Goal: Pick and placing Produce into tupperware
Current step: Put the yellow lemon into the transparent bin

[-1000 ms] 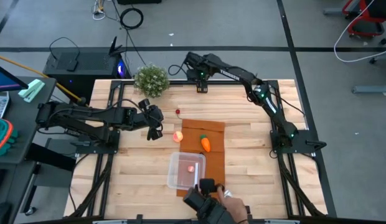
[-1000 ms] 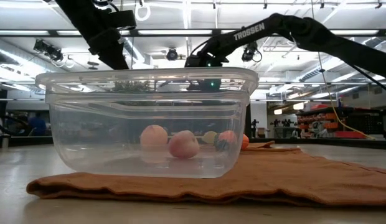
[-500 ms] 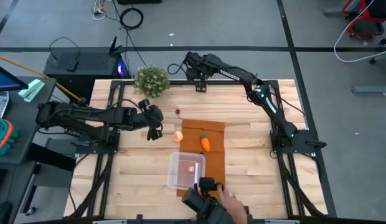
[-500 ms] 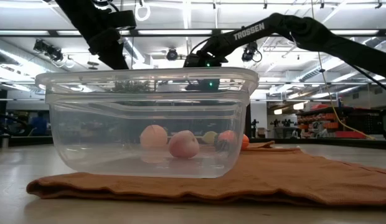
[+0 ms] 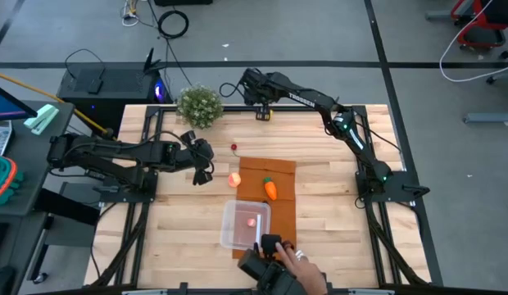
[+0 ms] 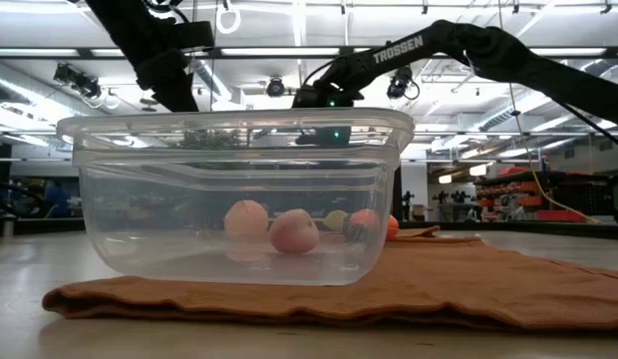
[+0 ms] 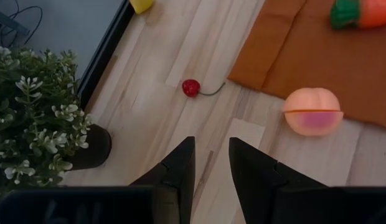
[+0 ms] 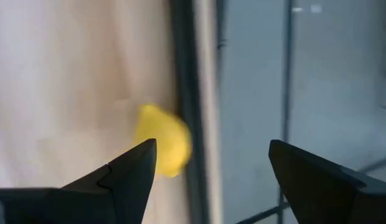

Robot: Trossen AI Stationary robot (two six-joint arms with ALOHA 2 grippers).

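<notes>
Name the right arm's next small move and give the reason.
Probably shift the right gripper sideways toward the yellow lemon, then lower and close. Its fingers are spread wide with the lemon lying ahead of the left one at the table's far edge, not yet held. The tupperware holds only one pink piece so far.

The left gripper [image 7: 210, 163] hangs over the pale wooden table [image 7: 162, 74], its two dark fingers [image 7: 180, 165] close together with only a narrow gap between them. Beyond the fingertips a small red cherry [image 7: 192, 88] with a thin stem lies on the bare wood, near the edge of the orange mat [image 7: 317, 56] but not touching it. A peach [image 7: 312, 111] sits on the wood right at the mat's edge. A carrot [image 7: 361, 12] with a green top lies on the mat. A bushy green potted plant [image 7: 34, 118] stands by the table's dark edge, and a yellow piece [image 7: 142, 5] lies against that same edge farther along.
</notes>
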